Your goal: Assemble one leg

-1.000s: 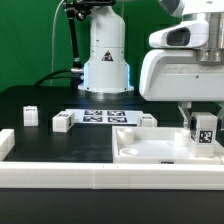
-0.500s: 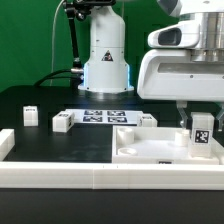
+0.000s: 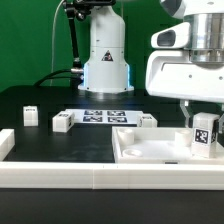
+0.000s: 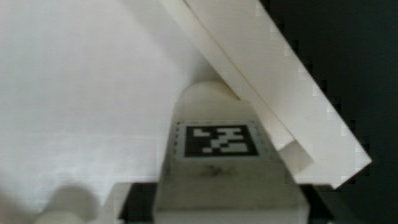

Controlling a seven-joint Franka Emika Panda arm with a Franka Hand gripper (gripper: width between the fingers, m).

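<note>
A: Exterior view first — gripper [image 3: 203, 128] pinching the leg [image 3: 204, 137], tag face outward, at the panel [image 3: 150, 152]'s corner on the exterior view's right. Sits at about the same height and place as a second ago, so probably being lined up or turned at its seat.

B: Wrist view agrees? Leg [image 4: 221, 138] between the two dark fingers [image 4: 146, 202], its end against the white panel [image 4: 80, 90], a raised rim running close alongside.

A: Yes — seated or only touching, cannot tell. Likely late in the step, not finished.

B: And around it?

A: Marker board [image 3: 103, 116] flat on the table [image 3: 50, 140] near the robot base [image 3: 106, 72]; a small tagged block [image 3: 30, 116] and another white part [image 3: 64, 123] well apart, toward the exterior view's left. White rail [image 3: 60, 180] across the front. Nothing in the way but that panel rim hard by the leg.
</note>
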